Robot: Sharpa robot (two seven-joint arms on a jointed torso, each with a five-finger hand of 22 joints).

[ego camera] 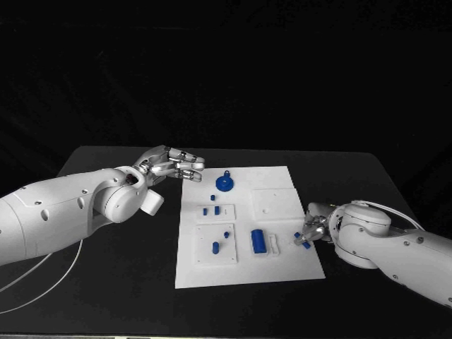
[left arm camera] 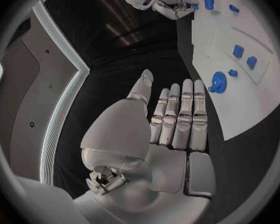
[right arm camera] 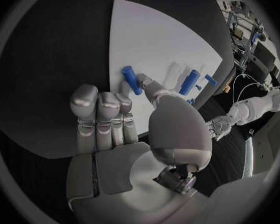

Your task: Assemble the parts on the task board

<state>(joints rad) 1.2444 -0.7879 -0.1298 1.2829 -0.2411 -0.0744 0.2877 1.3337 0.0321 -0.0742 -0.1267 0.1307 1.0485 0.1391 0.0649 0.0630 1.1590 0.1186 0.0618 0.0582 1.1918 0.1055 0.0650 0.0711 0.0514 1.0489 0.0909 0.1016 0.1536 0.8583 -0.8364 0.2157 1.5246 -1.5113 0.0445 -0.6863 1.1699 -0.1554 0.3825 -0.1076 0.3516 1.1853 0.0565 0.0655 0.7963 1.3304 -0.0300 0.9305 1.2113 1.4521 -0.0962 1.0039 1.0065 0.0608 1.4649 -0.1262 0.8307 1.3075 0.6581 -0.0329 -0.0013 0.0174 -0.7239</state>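
Parts, small and blue, lie scattered over the task board (ego camera: 287, 268), the white plate at the middle of the black table (ego camera: 104, 296). A short blue peg (right arm camera: 132, 80) is pinched between thumb and finger of the right hand (ego camera: 309, 231), at the board's 3 o'clock edge. Just inside that edge a larger blue cylinder (ego camera: 258, 240) lies on its side beside a white bracket (ego camera: 275, 245), and a round blue knob (ego camera: 225, 183) sits toward 12 o'clock. The left hand (ego camera: 171, 164) hovers off the board's 10 o'clock corner, fingers straight and together, holding nothing.

These pieces look like rigid plastic: light, stiff and smooth, so likely to slip or roll if squeezed off-centre. I judge the peg best held across its middle, leaving the end free for seating. The cylinder wants a grip on its round flanks.
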